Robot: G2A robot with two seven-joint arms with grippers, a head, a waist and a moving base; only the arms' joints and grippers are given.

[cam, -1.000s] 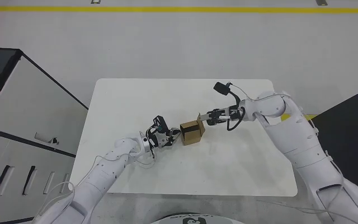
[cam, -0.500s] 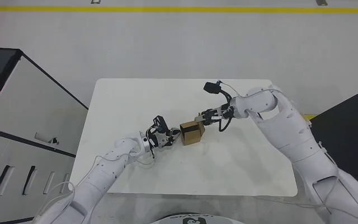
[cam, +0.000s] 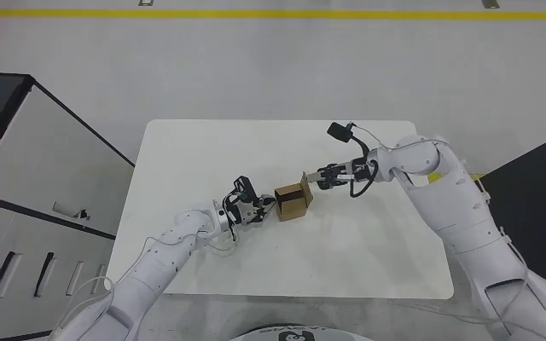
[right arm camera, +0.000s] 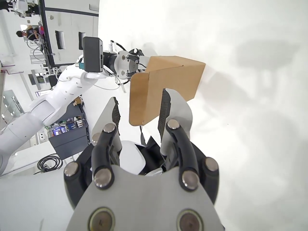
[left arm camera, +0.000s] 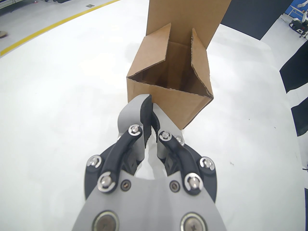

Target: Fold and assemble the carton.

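Observation:
A small brown carton [cam: 293, 203] stands on the white table [cam: 358, 247], its top open and one long flap [left arm camera: 190, 5] upright. In the left wrist view its two side flaps lean inward over the opening [left arm camera: 168, 73]. My left gripper [left arm camera: 151, 108] is shut, its tips against the carton's near wall, low down by the table. My right gripper [right arm camera: 141, 98] is open on the opposite side, and the edge of the raised flap [right arm camera: 139, 97] lies between its fingers without being clamped. In the top view the left gripper [cam: 263, 207] and right gripper [cam: 316, 178] flank the carton.
A light grey cabinet [cam: 34, 170] stands off the table's left edge and a black panel [cam: 516, 175] off its right. A yellow floor line [cam: 273, 14] runs beyond the far edge. The rest of the table top is bare white.
My right arm swung in toward the carton half a second ago and has drawn back to where it was a second ago. Carton and left arm have not moved.

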